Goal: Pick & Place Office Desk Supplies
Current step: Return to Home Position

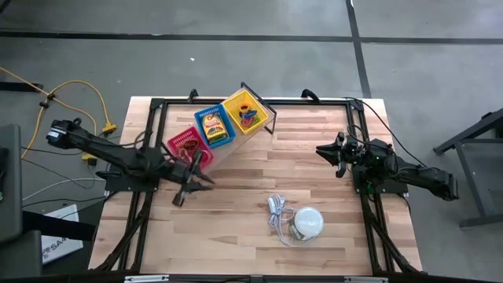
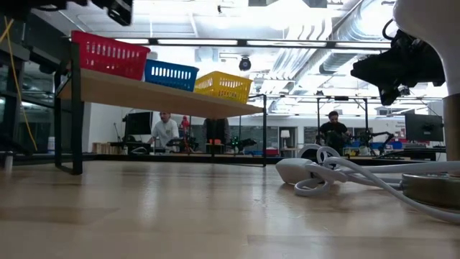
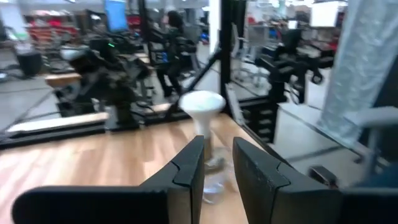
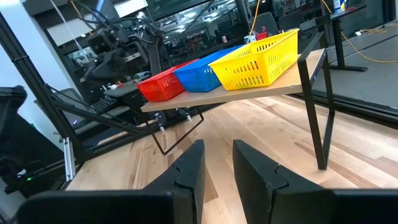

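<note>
From above, the left arm stretches across the worktop, with the left gripper just beside the shelf. The right gripper sits near the right edge. A yellow-green packet lies in the blue bin and coloured clip pieces in the yellow bin, both bins on the shelf.

At worktop level, red bin, blue and yellow stand in a row on the shelf.

Each wrist view shows its gripper's fingers released, a narrow gap between them, gripping nothing.

Red bin, blue bin, yellow bin on shelf beyond slightly parted right pincer
</note>
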Available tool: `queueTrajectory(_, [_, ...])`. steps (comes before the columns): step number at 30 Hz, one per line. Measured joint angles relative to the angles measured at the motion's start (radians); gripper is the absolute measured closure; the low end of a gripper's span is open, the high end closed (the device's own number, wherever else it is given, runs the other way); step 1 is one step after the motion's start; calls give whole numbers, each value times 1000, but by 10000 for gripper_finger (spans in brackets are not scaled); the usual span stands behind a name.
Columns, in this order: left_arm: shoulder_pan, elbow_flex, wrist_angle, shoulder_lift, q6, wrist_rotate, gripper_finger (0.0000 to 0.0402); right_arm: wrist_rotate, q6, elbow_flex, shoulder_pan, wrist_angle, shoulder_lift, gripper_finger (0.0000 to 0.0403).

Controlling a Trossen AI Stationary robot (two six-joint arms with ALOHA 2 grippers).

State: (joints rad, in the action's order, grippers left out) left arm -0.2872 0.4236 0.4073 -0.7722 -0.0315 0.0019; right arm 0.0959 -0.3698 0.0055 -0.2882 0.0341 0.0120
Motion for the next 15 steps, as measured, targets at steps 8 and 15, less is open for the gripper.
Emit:
queueTrajectory(8, [-160,-14,-86,54,-37,-5,323,0,0,0,0,0,0,333])
queueTrajectory(15, [-235,-103,-24,112,-31,-78,323,0,0,0,0,0,0,333])
